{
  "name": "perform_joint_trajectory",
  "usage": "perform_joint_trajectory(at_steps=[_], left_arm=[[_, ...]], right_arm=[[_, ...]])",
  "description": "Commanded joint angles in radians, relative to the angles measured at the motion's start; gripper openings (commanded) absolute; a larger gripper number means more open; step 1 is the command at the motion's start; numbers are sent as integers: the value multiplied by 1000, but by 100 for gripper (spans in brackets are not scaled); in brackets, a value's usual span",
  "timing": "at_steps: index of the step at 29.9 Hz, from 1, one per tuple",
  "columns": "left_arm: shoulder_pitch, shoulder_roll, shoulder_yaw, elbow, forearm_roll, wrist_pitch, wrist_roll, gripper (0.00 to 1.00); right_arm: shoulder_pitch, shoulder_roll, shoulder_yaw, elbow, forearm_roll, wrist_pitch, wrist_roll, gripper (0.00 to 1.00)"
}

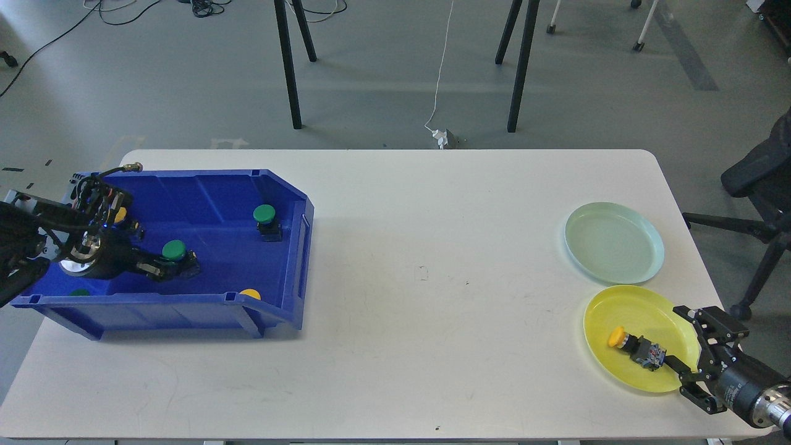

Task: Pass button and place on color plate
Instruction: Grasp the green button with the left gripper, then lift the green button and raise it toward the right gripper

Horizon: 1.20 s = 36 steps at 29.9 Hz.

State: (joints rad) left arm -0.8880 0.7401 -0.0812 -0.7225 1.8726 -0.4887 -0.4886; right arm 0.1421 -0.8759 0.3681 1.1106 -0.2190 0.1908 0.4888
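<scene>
A blue bin [290,247] stands at the table's left. My left gripper [176,267] reaches into it and is open at the black body of a green button [174,250]. A yellow plate [624,309] lies at the right front. On it lies a yellow button [617,337] on its side, with its black and grey body [646,353] pointing at my right gripper [685,343]. That gripper is open and empty over the plate's right rim, its lower finger close to the button's body. A pale green plate [613,242] lies empty behind the yellow one.
The bin also holds a green button [264,215] by its right wall, a yellow one [250,293] at the front wall, a yellow one [119,214] and a green one [79,292] near my left wrist. An office chair [760,185] stands beyond the table's right edge.
</scene>
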Motion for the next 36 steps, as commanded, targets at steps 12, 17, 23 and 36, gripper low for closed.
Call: perform_joint_trajectory(at_steps=[12, 17, 23, 36], left_arm=[[-16, -51, -2, 35, -35, 0, 0, 84], [-17, -51, -2, 38, -35, 0, 0, 55], [-34, -51, -5, 48, -47, 0, 0, 3], [-135, 91, -171, -239, -559, 0, 0, 3]], right_arm=[[-18, -2, 0, 0, 9, 4, 0, 100], [-24, -2, 0, 0, 15, 7, 0, 100], [-30, -2, 2, 0, 15, 7, 0, 100], [-29, -178, 227, 247, 18, 19, 0, 100]])
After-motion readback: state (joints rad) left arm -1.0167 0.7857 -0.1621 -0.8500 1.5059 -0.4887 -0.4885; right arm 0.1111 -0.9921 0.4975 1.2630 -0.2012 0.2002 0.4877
